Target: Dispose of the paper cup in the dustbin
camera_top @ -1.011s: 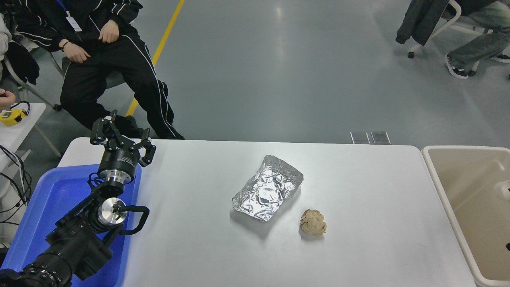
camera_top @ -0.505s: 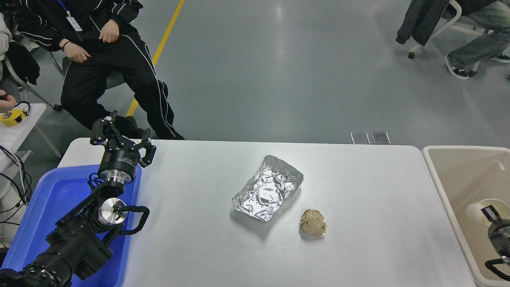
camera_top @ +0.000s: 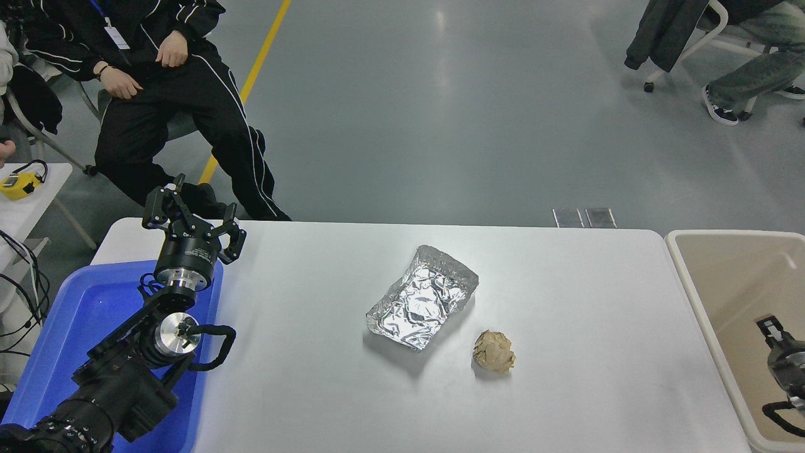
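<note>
The dustbin (camera_top: 729,234) is a large beige bin at the table's right end. The paper cup is out of view; only tan inner walls show inside the bin. My right gripper (camera_top: 775,332) comes in at the right edge and hangs over the inside of the bin, mostly cut off by the picture's edge. Nothing shows in it. My left gripper (camera_top: 194,217) is parked open and empty at the lower left, above the far corner of the blue tray.
A crinkled silver foil tray (camera_top: 422,297) lies mid-table, with a crumpled brown paper ball (camera_top: 494,351) just right and nearer. A blue tray (camera_top: 69,314) lies under the left arm. People sit at the far left and far right.
Half a second ago a cream-white cup showed at my right gripper over the bin; now it is gone from sight. The gripper has stayed over the bin. The left arm has not moved.
</note>
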`<act>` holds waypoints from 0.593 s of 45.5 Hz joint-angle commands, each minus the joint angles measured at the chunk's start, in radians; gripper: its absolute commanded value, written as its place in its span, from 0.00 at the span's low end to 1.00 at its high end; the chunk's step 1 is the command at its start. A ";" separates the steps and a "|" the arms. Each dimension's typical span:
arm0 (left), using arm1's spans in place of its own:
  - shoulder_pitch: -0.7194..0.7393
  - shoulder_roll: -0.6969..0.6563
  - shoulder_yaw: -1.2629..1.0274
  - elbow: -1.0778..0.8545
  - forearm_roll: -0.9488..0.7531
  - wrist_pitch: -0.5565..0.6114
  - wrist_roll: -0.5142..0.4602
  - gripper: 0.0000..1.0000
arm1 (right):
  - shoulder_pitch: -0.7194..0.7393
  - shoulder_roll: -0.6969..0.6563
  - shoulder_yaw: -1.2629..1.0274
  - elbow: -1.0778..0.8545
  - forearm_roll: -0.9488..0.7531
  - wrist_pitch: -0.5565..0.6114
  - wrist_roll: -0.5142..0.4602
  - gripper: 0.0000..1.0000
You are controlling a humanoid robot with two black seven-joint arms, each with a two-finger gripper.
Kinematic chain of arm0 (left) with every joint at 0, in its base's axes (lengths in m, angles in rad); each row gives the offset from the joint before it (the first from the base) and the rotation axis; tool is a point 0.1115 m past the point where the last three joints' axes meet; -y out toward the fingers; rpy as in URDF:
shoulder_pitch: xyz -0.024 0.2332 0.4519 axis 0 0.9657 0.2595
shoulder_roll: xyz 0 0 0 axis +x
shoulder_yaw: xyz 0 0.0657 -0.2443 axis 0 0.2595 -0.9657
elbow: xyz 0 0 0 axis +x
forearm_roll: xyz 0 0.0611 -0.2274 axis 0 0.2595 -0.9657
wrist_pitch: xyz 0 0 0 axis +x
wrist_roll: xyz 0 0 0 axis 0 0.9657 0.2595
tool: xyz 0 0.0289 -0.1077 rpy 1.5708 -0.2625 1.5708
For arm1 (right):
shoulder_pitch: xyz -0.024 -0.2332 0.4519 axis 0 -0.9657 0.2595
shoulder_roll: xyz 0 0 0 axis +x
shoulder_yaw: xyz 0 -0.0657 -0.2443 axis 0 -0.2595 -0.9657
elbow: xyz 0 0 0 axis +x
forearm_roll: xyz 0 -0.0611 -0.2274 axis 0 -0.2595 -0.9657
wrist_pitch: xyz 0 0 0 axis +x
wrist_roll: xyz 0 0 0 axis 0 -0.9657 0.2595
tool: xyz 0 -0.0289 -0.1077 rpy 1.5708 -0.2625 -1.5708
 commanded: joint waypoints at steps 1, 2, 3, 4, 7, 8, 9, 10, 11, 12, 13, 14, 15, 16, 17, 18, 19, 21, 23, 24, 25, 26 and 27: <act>0.000 0.000 0.000 0.000 0.000 0.000 0.000 1.00 | 0.140 -0.117 0.268 0.125 0.009 0.003 0.002 0.99; 0.000 0.000 0.000 0.000 0.000 0.000 0.000 1.00 | 0.154 -0.119 0.307 0.134 0.011 0.003 0.002 0.99; 0.000 0.000 0.000 0.000 0.000 0.000 0.000 1.00 | 0.177 -0.122 0.380 0.146 0.011 0.003 0.003 0.99; 0.000 0.000 0.000 0.000 0.000 0.000 0.000 1.00 | 0.199 -0.130 0.446 0.157 0.011 0.003 0.006 0.99; 0.000 0.000 0.000 0.000 0.000 0.000 0.000 1.00 | 0.248 -0.145 0.546 0.189 0.011 0.004 0.008 0.99; 0.000 0.000 0.000 0.000 0.000 0.000 0.000 1.00 | 0.257 -0.151 0.559 0.202 0.011 0.006 0.008 0.99; 0.000 0.000 0.000 0.000 0.000 0.000 0.000 1.00 | 0.276 -0.168 0.571 0.231 0.011 0.006 0.008 0.99; 0.000 0.000 0.000 0.000 0.000 0.000 0.000 1.00 | 0.291 -0.183 0.579 0.261 0.011 0.006 0.008 0.99; 0.000 0.000 0.000 0.000 0.000 0.000 0.000 1.00 | 0.297 -0.191 0.585 0.278 0.011 0.006 0.008 0.99; 0.000 0.000 0.000 0.000 0.000 0.000 0.000 1.00 | 0.305 -0.197 0.592 0.295 0.011 0.006 0.009 0.99; 0.000 0.000 0.000 0.000 0.000 0.000 0.000 1.00 | 0.319 -0.211 0.620 0.330 0.011 0.006 0.009 0.99; 0.000 0.000 0.000 0.000 0.000 0.000 0.000 1.00 | 0.326 -0.219 0.641 0.349 0.011 0.004 0.009 0.99; 0.000 0.000 0.000 0.000 0.000 0.000 0.000 1.00 | 0.332 -0.222 0.666 0.364 0.011 0.003 0.009 0.99; 0.000 0.000 0.000 0.000 0.000 0.000 0.000 1.00 | 0.339 -0.225 0.695 0.378 0.012 0.003 0.008 0.99; 0.000 0.000 0.000 0.000 0.000 0.000 0.000 1.00 | 0.343 -0.225 0.726 0.390 0.012 0.003 0.009 0.99; 0.000 0.000 0.000 0.000 0.000 0.000 0.000 1.00 | 0.352 -0.225 0.776 0.409 0.011 0.003 0.009 0.99; 0.000 0.000 0.000 0.000 0.000 0.000 0.000 1.00 | 0.360 -0.223 0.790 0.413 0.012 0.004 0.009 0.99; 0.000 0.000 0.000 0.000 0.000 0.000 0.000 1.00 | 0.388 -0.220 0.812 0.421 0.011 0.006 0.009 0.99; 0.000 0.000 0.000 0.000 0.000 0.000 0.000 1.00 | 0.406 -0.217 0.810 0.420 0.011 0.006 0.012 0.99; 0.000 0.000 0.000 0.000 0.000 0.000 0.000 1.00 | 0.414 -0.216 0.812 0.421 0.011 0.006 0.015 0.99; 0.000 0.000 0.000 0.000 0.000 0.000 0.000 1.00 | 0.418 -0.214 0.816 0.423 0.011 0.006 0.027 0.99; 0.000 0.000 0.000 0.000 0.000 0.000 0.000 1.00 | 0.420 -0.211 0.823 0.427 0.011 0.006 0.038 0.99; 0.000 0.000 0.000 0.000 0.000 0.000 0.000 1.00 | 0.420 -0.208 0.826 0.432 0.011 0.007 0.054 0.99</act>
